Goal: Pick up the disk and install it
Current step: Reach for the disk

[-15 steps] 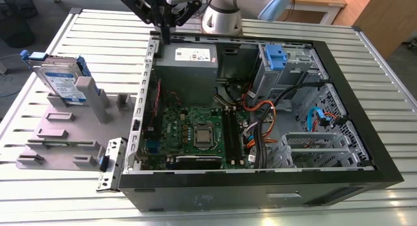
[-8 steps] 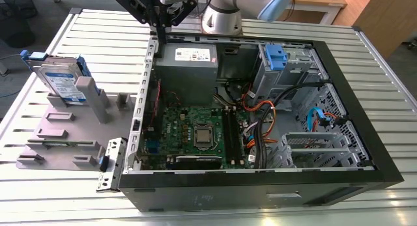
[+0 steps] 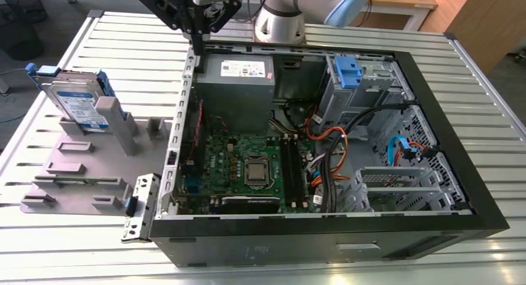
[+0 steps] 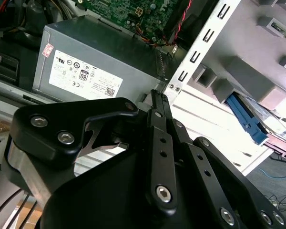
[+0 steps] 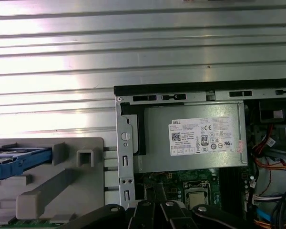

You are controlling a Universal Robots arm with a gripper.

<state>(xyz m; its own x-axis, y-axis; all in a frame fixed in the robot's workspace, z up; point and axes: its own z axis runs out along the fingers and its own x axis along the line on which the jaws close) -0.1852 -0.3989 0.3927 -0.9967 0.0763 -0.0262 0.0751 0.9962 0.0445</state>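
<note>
Black claw (image 3: 198, 34) is hanging shut, empty; flat silver blue-edged disk (image 3: 78, 103) is standing by the surface's (image 3: 123, 51) edge, probably stiff, heavy; pinch its sides.

I log my arm (image 3: 279, 23): silver-grey round joint, pale blue cap (image 3: 347, 8) beside it. My hand (image 3: 196, 42): matte black, hinged link bars, silver socket-head screws (image 4: 163, 192) along them, bright metal plate (image 4: 93, 143) just behind, rounded black bracket (image 4: 62, 124) carrying two more screws.
</note>
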